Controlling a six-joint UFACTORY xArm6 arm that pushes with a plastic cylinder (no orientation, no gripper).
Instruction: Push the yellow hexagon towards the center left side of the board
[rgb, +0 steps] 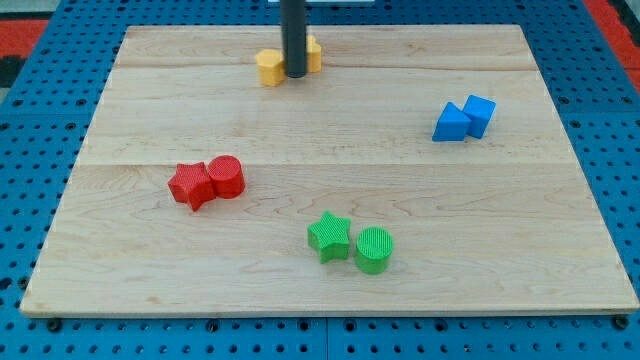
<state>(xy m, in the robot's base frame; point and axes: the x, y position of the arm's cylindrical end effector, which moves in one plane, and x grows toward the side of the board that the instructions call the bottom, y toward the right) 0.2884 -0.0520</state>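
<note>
Pale wood board (330, 290) on blue pegboard table (30, 330). Near centre: green star (329, 236) just beside green cylinder (374, 249). Left: red star (192, 185) touching red cylinder (226, 177). Right: 2 blue blocks (464, 119) touching. Far centre: yellow hexagon (270, 67) just left of my tip (296, 75); second yellow block (313, 53) partly hidden behind rod. No claw on me, only bare rod, nothing grasped.

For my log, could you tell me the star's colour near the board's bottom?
Green star, clearest in the camera view.

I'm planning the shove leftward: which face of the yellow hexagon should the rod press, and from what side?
Press the yellow hexagon's right-hand, upper face, coming from the view's right. My tip already sits there, between it and the other yellow block; the centre left lies down-left.
</note>
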